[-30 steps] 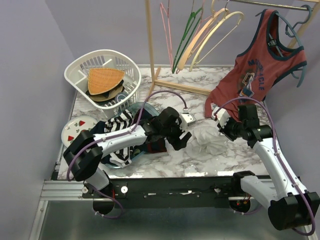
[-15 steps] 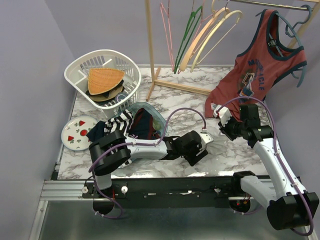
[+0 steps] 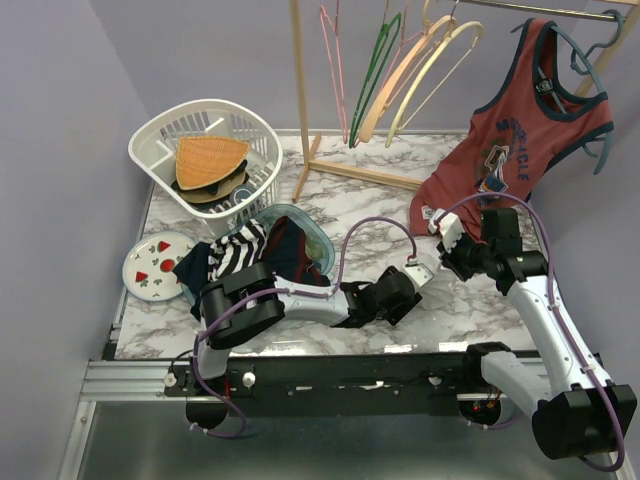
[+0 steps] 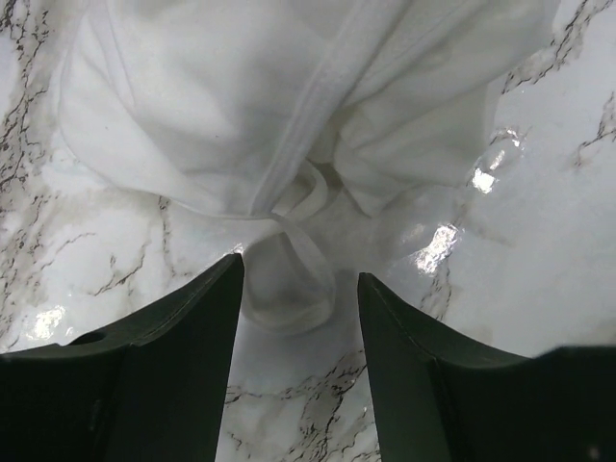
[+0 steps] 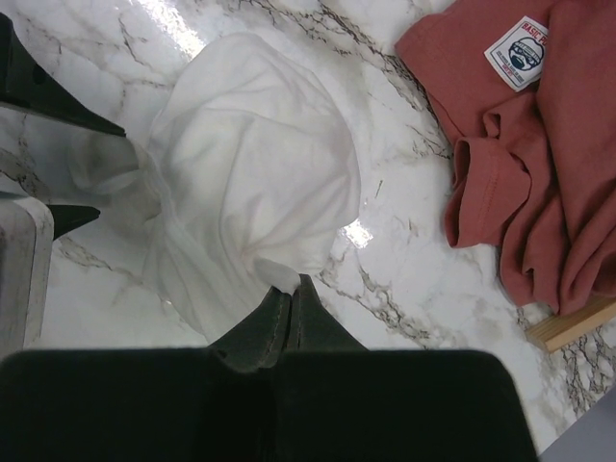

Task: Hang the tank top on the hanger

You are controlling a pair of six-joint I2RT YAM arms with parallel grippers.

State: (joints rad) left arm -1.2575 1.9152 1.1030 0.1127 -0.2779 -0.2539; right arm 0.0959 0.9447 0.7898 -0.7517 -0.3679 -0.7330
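Note:
The white tank top (image 4: 289, 115) lies crumpled on the marble table; it also shows in the right wrist view (image 5: 250, 183). In the top view my left arm covers most of it. My left gripper (image 4: 300, 268) (image 3: 412, 282) is open and low over the table, with a strap loop of the tank top between its fingertips. My right gripper (image 5: 292, 282) (image 3: 447, 250) is shut on a fold at the tank top's edge. The cream hanger (image 3: 452, 36) hangs on the rack at the back, far from both grippers.
A red tank top (image 3: 520, 140) (image 5: 539, 173) hangs on a blue-grey hanger at the back right, its hem on the table. Green and pink hangers (image 3: 375, 70) share the wooden rack (image 3: 300, 90). A white basket (image 3: 160, 140), a plate (image 3: 155, 265) and a tub of clothes (image 3: 290, 245) stand at the left.
My left arm has swung right from the table's middle and stretched out low, so its open gripper now sits at the tank top. The right arm has hardly moved.

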